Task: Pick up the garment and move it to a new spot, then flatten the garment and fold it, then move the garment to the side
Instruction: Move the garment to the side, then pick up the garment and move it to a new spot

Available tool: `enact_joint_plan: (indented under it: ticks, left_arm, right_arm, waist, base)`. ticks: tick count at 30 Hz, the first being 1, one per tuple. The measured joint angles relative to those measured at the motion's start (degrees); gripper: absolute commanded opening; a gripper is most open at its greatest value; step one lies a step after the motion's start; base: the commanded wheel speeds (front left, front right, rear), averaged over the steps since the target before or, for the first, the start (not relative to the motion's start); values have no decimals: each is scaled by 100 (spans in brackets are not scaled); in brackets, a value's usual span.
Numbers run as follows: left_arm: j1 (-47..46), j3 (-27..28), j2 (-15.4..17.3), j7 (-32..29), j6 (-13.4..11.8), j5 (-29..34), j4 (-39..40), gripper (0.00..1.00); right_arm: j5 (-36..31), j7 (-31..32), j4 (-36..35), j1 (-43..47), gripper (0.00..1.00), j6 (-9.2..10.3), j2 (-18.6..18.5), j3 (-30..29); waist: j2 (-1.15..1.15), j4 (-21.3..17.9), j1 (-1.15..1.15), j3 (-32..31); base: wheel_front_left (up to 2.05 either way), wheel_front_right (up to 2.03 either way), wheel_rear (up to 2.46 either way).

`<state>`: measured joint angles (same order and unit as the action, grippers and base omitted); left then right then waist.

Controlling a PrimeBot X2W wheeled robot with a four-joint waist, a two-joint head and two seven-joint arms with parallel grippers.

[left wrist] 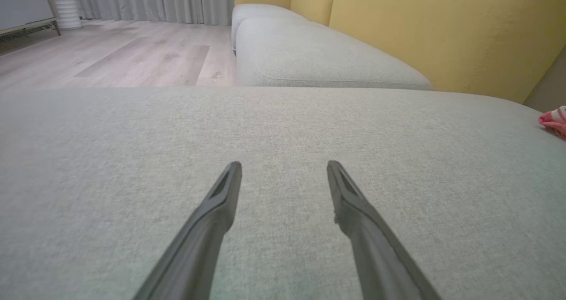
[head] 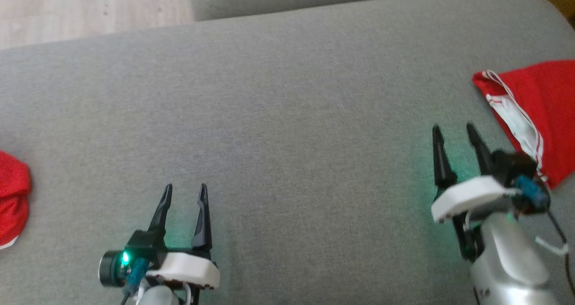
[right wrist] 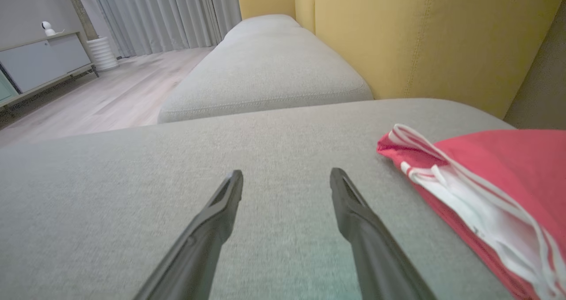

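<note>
A red garment (head: pixel 543 103) with a white waistband and white drawstrings lies flat at the right edge of the grey cushion (head: pixel 287 116); it also appears as the red garment (right wrist: pixel 495 189) at the right of the right wrist view. My right gripper (head: pixel 453 130) is open just left of it, fingers apart and empty, seen again as my right gripper (right wrist: pixel 286 176). My left gripper (head: pixel 185 189) is open and empty at the lower left, over bare cushion, with my left gripper (left wrist: pixel 284 166) also open in its wrist view. A sliver of the garment (left wrist: pixel 555 121) peeks in at the far right there.
Another bunched red cloth (head: pixel 12 197) lies at the cushion's left edge. A second grey cushion (right wrist: pixel 265 66) and yellow backrests (right wrist: pixel 420 35) lie beyond. Wooden floor (head: pixel 90 8), grey curtains (right wrist: pixel 154 17) and a low cabinet (right wrist: pixel 40 66) stand farther off.
</note>
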<state>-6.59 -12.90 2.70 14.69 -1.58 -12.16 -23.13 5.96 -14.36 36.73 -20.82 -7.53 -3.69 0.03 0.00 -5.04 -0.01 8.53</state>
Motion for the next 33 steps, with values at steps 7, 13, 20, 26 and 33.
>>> enact_joint_plan:
  ticks: [7, 13, 20, 26, 33]
  left_arm:
    - [270, 120, -1, 0, -13, -58, -56, 100]
    - [541, 204, 2, 0, -19, -98, -73, 100]
    - [724, 321, 2, 0, -18, -98, -53, 100]
    - [726, 349, 3, 0, 5, -98, -40, 100]
    - [702, 223, 3, 0, -45, -232, -40, 100]
  right_arm:
    - [154, 0, -91, 523, 100, 0, 31, 209]
    - [342, 0, -181, 794, 100, 0, 60, 354]
    - [589, 0, -245, 1000, 100, 0, 62, 439]
    - [608, 0, -233, 1001, 100, 0, 62, 481]
    - [605, 0, -212, 1006, 100, 0, 62, 514]
  waist:
    - [0, 204, 0, -319]
    - [0, 302, 0, -644]
    - [0, 425, 0, -851]
    - [0, 569, 1, -825]
    - [0, 1069, 1, -694]
  base:
    - [0, 0, 0]
    - [0, 0, 0]
    - [0, 0, 0]
    - [0, 0, 0]
    - [0, 0, 0]
